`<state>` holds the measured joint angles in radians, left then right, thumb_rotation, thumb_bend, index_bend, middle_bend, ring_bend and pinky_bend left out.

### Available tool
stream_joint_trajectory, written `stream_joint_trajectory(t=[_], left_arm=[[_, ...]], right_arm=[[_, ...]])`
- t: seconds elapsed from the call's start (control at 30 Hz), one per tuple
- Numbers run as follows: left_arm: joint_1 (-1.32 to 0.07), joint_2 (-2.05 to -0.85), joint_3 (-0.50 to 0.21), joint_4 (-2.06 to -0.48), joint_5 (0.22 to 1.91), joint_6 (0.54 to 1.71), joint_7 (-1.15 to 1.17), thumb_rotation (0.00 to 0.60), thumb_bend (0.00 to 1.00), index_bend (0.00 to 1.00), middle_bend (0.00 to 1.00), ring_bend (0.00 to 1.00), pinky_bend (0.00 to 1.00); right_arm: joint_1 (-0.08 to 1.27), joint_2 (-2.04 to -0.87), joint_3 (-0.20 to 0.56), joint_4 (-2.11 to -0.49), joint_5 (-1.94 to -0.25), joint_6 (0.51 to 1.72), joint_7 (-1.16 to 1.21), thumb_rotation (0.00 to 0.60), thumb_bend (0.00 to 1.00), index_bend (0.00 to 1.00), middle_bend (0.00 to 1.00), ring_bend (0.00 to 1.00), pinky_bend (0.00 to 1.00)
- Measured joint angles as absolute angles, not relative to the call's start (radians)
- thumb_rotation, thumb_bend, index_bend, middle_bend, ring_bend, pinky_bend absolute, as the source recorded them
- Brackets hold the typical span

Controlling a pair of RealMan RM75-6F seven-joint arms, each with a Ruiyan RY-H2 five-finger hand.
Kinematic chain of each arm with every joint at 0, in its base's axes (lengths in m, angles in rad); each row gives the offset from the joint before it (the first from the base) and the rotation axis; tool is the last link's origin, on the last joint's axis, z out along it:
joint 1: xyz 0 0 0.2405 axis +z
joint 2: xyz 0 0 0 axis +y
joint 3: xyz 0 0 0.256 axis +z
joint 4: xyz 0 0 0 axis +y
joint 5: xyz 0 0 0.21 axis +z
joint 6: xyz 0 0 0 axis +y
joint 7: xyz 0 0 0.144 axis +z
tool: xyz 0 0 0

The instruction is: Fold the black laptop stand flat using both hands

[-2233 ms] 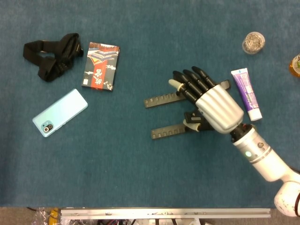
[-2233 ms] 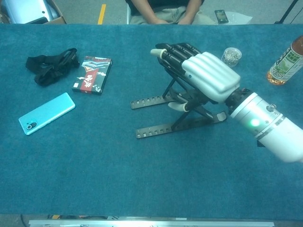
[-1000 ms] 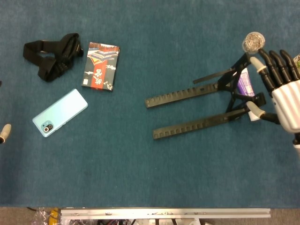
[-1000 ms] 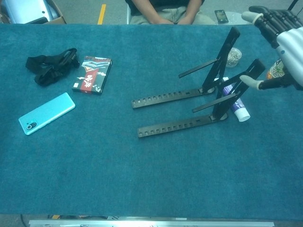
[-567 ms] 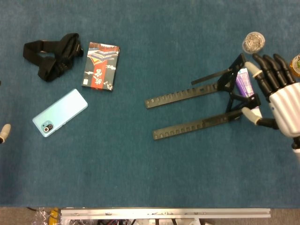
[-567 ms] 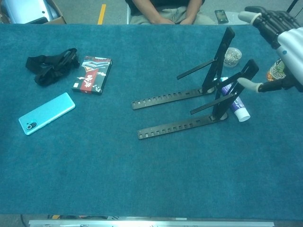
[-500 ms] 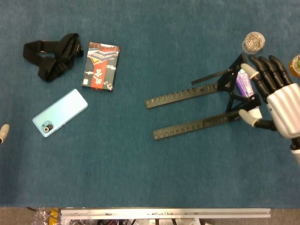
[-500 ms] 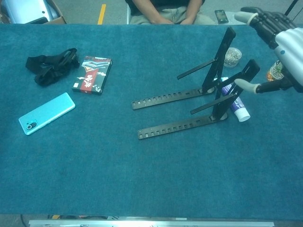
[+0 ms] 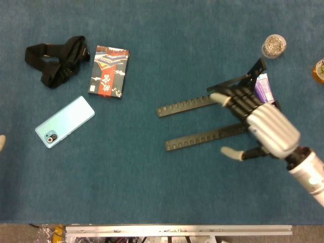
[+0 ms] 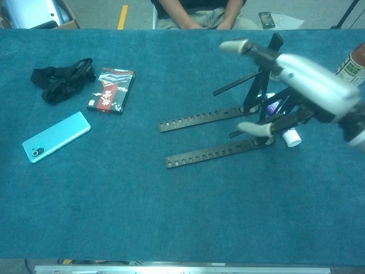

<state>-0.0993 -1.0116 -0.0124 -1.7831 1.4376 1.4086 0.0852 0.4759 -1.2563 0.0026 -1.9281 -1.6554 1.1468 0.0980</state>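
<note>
The black laptop stand [image 9: 192, 105] lies right of centre on the blue cloth. Its two notched rails run left and its support arms still stand raised at the right end, clearest in the chest view of the stand [image 10: 211, 151]. My right hand [image 9: 266, 126] hovers over that raised hinged end with fingers spread and thumb out, holding nothing. In the chest view the right hand [image 10: 308, 83] is blurred and hides part of the upright arms. Only a pale fingertip of my left hand [image 9: 1, 143] shows at the left edge.
A black strap [image 9: 58, 63], a patterned box [image 9: 109, 71] and a light blue phone [image 9: 65, 121] lie at the left. A purple tube [image 9: 263, 86], a small jar [image 9: 274, 45] and a bottle [image 10: 348, 65] sit by the stand's right end. A person sits across the table.
My right hand swung from the right edge leftward and now hangs over the stand's raised end. The stand's arms are still up. The left fingertip stays at the left edge.
</note>
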Motion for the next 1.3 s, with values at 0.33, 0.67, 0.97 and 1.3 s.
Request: stream_joint_trajectory(t=[0.33, 0.67, 0.97, 1.3], left_arm=[[-0.094, -1.010, -0.011, -1.767, 1.435, 1.409, 0.066, 0.600, 0.28, 0.00, 0.00, 0.00, 0.00], [-0.099, -1.015, -0.012, -1.756, 1.434, 1.397, 0.060, 0.600, 0.28, 0.00, 0.00, 0.00, 0.00], [-0.106, -1.021, -0.014, -1.753, 1.429, 1.386, 0.065, 0.600, 0.28, 0.00, 0.00, 0.00, 0.00], [-0.111, -1.028, -0.014, -1.748, 1.427, 1.376, 0.067, 0.600, 0.28, 0.00, 0.00, 0.00, 0.00]], right_arm=[[0.575, -1.291, -0.032, -1.878, -1.631, 0.957, 0.255, 0.539, 0.19, 0.00, 0.01, 0.00, 0.03], [0.567, -1.353, -0.101, -1.745, -1.636, 0.939, 0.320, 0.539, 0.19, 0.00, 0.01, 0.00, 0.03], [0.530, -1.363, -0.123, -1.695, -1.585, 0.952, 0.328, 0.540, 0.19, 0.00, 0.01, 0.00, 0.03], [0.506, -1.355, -0.125, -1.682, -1.556, 0.962, 0.306, 0.538, 0.19, 0.00, 0.01, 0.00, 0.03]])
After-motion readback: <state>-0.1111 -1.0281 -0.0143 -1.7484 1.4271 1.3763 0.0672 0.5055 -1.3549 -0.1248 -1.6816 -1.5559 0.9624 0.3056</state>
